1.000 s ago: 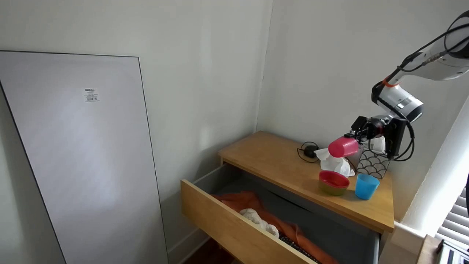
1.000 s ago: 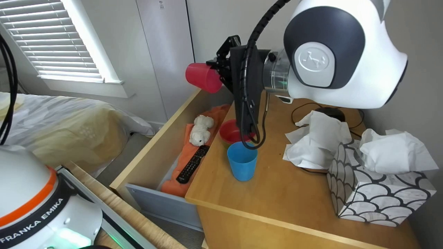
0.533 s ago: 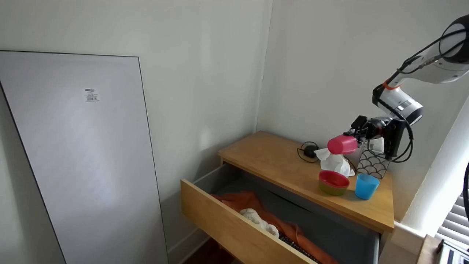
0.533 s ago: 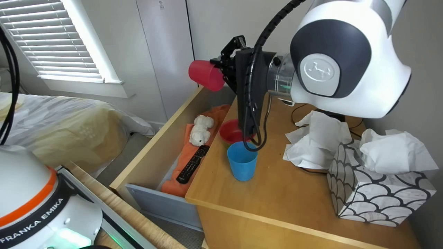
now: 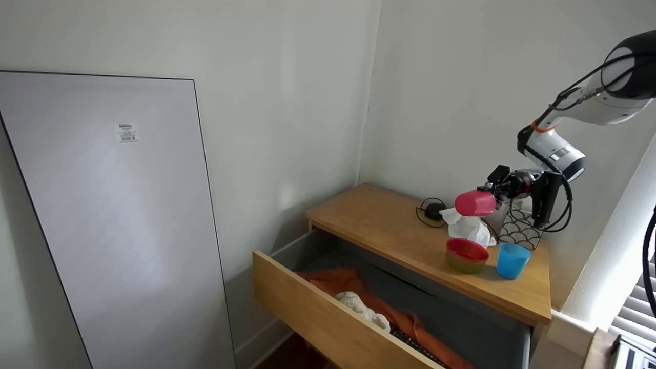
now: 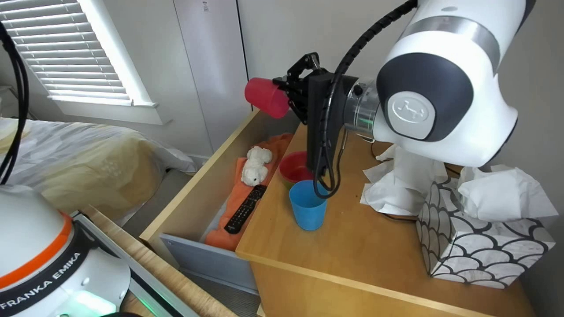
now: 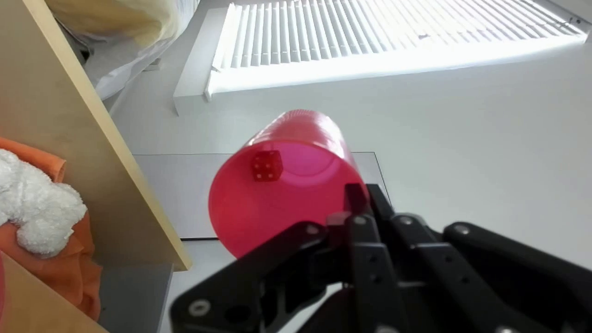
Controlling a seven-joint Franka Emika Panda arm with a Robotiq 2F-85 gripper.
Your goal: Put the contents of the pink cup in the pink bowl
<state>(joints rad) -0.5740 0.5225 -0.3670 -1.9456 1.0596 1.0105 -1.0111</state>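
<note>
Had the end effector (image 7: 363,194) pinched nearly closed on the rim of the pink cup (image 6: 266,97), up in the air above the table (image 6: 365,251) and tipped onto its side with the mouth back toward the arm (image 6: 440,97). Held a red die (image 7: 267,165) inside that cup, back from the mouth, not yet tipped out into the pink bowl (image 5: 467,251) on the table. Could not judge well, from these angles, the lining-up of mouth and bowl. Risked, by pouring a little off to one side, bouncing the die off the bowl's edge and down into the open drawer (image 5: 318,320) just in front. Risked too a slip or twist of the cup, from gripping at a single spot on the rim, and a die snagged on the end effector at the mouth's edge. Might also have brushed the blue cup (image 6: 307,211) beside the bowl with the looped cable (image 6: 373,33) on coming lower.

Showed, toward the wall (image 5: 287,128), loose tissues (image 6: 403,189), a patterned tissue box (image 6: 493,255) and a small black object (image 5: 434,211). Held in the drawer an orange cloth (image 6: 220,242), a white soft toy (image 6: 255,165) and a black remote (image 6: 246,209). Took in, round about, a tall grey panel (image 5: 113,205), a bed (image 6: 101,167) and window blinds (image 6: 66,57).
</note>
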